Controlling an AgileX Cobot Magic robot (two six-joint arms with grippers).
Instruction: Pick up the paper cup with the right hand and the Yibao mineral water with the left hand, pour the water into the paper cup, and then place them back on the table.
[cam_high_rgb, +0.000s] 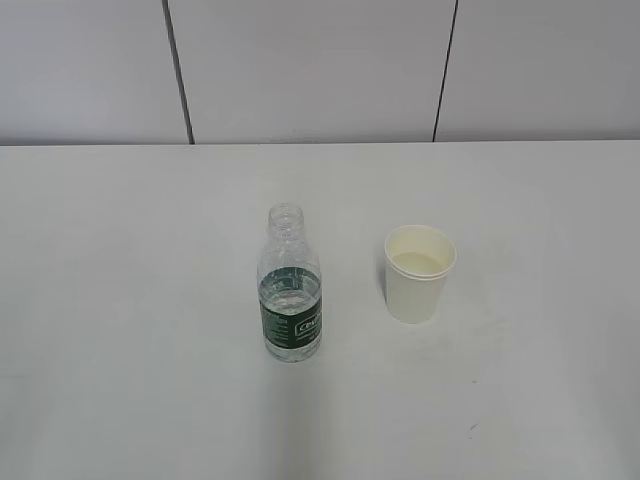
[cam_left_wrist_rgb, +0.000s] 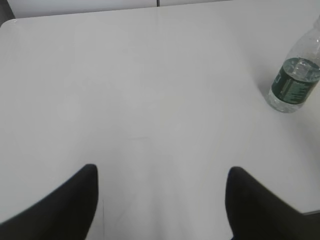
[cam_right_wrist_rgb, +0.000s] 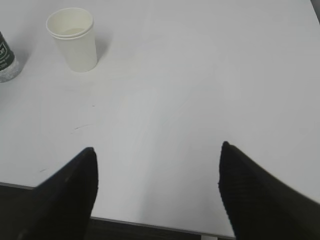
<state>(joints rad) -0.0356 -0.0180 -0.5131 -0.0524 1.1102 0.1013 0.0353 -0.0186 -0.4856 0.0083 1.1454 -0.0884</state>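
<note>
The left hand (cam_left_wrist_rgb: 160, 172) shows two matte black fingers, broad and tapering to blunt rounded tips; the right hand (cam_right_wrist_rgb: 156, 152) matches (faintly textured surface).

Item count on the table (cam_high_rgb: 120, 300): one paper cup (cam_high_rgb: 419, 272), one Yibao mineral water (cam_high_rgb: 291, 285) bottle, uncapped. No duplicates of either kind seen.

Grippers: two. The left hand (cam_left_wrist_rgb: 160, 172), two fingers, has the single bottle ahead and to its right. The right hand (cam_right_wrist_rgb: 157, 150), two fingers, has the single cup ahead and to its left, the bottle further left at frame edge.
</note>
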